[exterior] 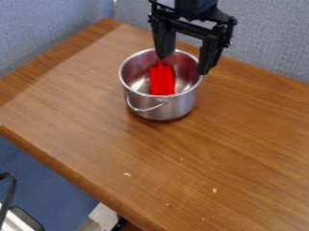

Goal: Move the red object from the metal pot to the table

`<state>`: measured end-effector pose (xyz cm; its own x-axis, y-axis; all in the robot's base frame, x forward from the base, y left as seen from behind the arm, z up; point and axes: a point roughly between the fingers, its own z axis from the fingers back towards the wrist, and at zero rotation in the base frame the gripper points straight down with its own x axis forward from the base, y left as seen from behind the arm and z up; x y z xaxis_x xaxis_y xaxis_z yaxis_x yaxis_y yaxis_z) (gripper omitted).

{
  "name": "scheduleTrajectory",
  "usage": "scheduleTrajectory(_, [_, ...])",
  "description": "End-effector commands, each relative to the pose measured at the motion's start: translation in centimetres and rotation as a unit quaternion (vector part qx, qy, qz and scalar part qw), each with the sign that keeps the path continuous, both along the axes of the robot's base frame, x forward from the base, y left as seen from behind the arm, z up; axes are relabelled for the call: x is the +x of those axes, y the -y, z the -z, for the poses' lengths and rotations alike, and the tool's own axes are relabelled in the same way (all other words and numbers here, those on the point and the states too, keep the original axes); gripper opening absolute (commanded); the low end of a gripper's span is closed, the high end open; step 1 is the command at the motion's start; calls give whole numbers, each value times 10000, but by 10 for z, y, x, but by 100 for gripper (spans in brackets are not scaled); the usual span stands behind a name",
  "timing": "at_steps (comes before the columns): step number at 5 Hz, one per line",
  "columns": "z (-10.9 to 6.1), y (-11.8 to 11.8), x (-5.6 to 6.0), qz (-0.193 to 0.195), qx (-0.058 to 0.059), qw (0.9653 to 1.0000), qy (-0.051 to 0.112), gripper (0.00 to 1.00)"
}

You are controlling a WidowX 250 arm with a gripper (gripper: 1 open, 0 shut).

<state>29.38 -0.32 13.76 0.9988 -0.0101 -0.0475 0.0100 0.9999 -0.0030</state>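
Note:
The metal pot (161, 97) stands on the brown wooden table (182, 157), toward its far side, its thin wire handle hanging on the near wall. Inside it lies the red object (163, 77), a bright red block leaning against the pot's inner wall. My black gripper (186, 59) hangs directly above the pot's far rim, open, one finger over the middle of the pot, by the far rim, and the other at the right of the rim. Nothing is between the fingers, and the block sits just below the left one.
A blue wall rises behind the table. The table's left corner and front edge drop off to a blue floor, where black cables and a white frame sit at the bottom left.

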Motion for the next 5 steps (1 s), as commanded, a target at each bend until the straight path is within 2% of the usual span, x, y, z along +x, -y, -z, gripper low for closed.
scheduleTrajectory(1, [9,-18,-3,6,93,10000,-13,100])
scheduleTrajectory(2, [23,-43,-7,235,391,9989,63,100])
scheduleTrajectory(3, [32,-66,-23,639,601,9959,215,100])
scheduleTrajectory(4, [33,-59,-11,443,633,9959,462,100])
scheduleTrajectory(5, [37,-70,4,225,601,9960,622,100])
